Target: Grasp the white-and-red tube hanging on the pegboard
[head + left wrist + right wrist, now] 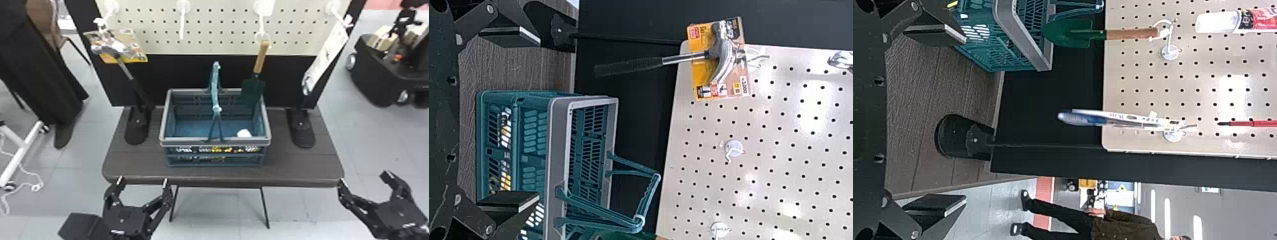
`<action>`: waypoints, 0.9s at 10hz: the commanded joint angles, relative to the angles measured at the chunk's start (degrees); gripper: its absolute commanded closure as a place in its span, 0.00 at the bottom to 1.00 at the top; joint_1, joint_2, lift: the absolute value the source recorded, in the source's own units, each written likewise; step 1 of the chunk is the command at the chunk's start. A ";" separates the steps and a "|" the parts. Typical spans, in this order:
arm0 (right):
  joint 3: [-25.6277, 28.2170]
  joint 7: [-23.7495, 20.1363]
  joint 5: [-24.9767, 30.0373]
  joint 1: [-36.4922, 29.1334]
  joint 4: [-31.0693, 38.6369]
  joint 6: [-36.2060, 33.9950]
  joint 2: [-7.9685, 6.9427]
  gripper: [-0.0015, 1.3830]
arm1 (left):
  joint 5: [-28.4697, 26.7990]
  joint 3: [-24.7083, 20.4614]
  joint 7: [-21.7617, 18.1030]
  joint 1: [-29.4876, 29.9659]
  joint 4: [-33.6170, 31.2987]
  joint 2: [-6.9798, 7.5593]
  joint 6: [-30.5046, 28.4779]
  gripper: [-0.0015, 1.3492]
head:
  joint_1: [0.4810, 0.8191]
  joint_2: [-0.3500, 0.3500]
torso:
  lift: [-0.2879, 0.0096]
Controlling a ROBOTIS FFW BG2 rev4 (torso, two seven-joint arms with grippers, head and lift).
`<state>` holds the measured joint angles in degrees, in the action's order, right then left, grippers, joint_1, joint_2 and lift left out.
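Note:
In the right wrist view the white-and-red tube [1253,20] hangs on the pegboard, its white cap pointing down towards the trowel's hook. In the head view my left gripper [142,182] stands open in front of the table's front left edge, and my right gripper [364,177] is open off the front right corner. Both are empty and well apart from the pegboard. The left gripper [524,117] is spread in its own wrist view, as is the right gripper [955,120] in its own.
A basket [215,141] with a raised handle stands on the table [134,162]. On the pegboard [220,32] hang a hammer [131,73] at left, a green trowel [253,89], and a flat white package [327,56] at right. Black stand feet flank the basket.

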<state>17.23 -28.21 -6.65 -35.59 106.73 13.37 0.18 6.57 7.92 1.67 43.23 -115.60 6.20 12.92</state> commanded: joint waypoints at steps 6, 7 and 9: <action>0.09 0.00 -0.03 0.12 1.07 -1.59 -0.23 0.13 | 0.02 -0.01 0.00 0.11 0.07 -0.05 0.00 0.16 | 1.00 0.51 | 0.63; 0.00 -0.09 -0.30 0.12 2.62 -3.70 -0.23 0.13 | -0.07 -0.09 0.00 0.11 0.07 -0.05 0.00 0.16 | 1.00 0.51 | 0.63; 0.00 -0.27 0.05 0.73 6.55 -7.04 -0.23 0.13 | -0.07 -0.27 0.00 0.36 0.07 -0.05 0.09 0.16 | 1.00 0.51 | 0.63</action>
<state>17.23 -28.50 -6.62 -35.11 111.98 7.53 0.17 6.53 7.73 1.67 43.46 -115.60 6.16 12.95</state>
